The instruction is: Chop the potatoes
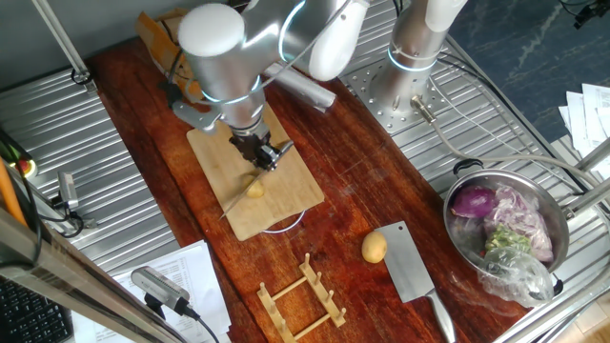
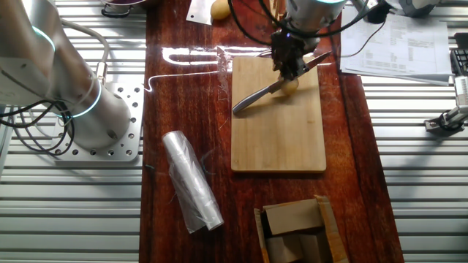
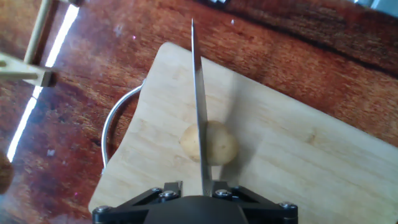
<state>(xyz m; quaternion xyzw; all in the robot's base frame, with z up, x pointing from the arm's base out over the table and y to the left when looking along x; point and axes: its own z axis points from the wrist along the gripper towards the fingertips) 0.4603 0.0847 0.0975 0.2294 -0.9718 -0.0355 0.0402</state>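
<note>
One potato lying centred on the cutting board, being split by the knife stuck in it, blade edge-down for cutting.

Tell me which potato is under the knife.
The potato on the cutting board, under the knife stuck in it. The other potato lies off the board beside the cleaver.

Dark red wooden tabletop flanked by ribbed metal panels, brightly lit.
</note>
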